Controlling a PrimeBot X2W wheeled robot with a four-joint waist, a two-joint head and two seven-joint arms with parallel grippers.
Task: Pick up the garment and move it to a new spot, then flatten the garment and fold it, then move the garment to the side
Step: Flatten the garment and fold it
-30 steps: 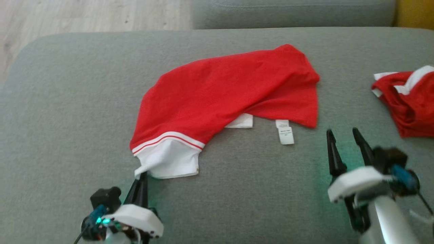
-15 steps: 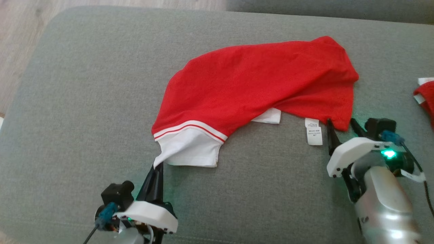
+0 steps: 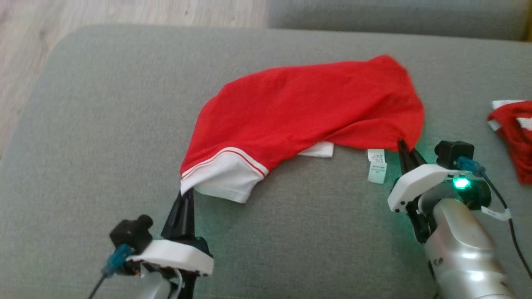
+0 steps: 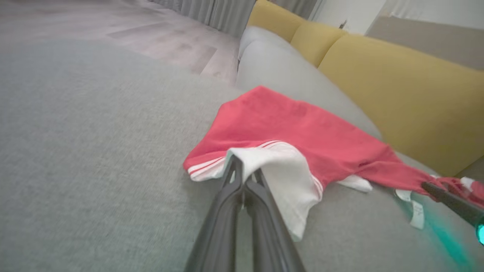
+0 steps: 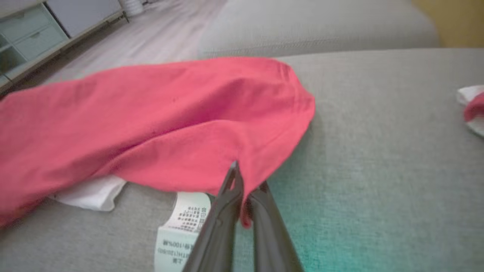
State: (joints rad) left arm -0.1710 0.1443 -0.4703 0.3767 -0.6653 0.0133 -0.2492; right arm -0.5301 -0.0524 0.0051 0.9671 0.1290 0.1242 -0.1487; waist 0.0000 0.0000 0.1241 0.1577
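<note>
A red garment with a white, red-striped hem lies spread across the middle of the grey cushion, bunched and humped rather than flat. Its white hem end points toward the cushion's near left. Its red end reaches toward the cushion's right half.

The left gripper is over the cushion's near left part. Its two dark fingers are pressed together on the corner of the white hem, and the cloth drapes over the fingertips in the left wrist view. The right gripper is over the cushion's near right part. Its jaws are closed on the lower edge of the red cloth, and a small fold of red shows between the fingers in the right wrist view. A green light glows on this gripper's wrist and tints the cushion beneath it.

A white care label hangs from the garment's near edge and lies on the cushion just left of the right gripper. A white piece of cloth pokes out from under the red near the cushion's centre. At the cushion's far right edge lies a second red-and-white cloth, well apart from the first; it looks like another garment, though it is cut off by the frame. Pale wooden floor shows beyond the cushion's left side.
</note>
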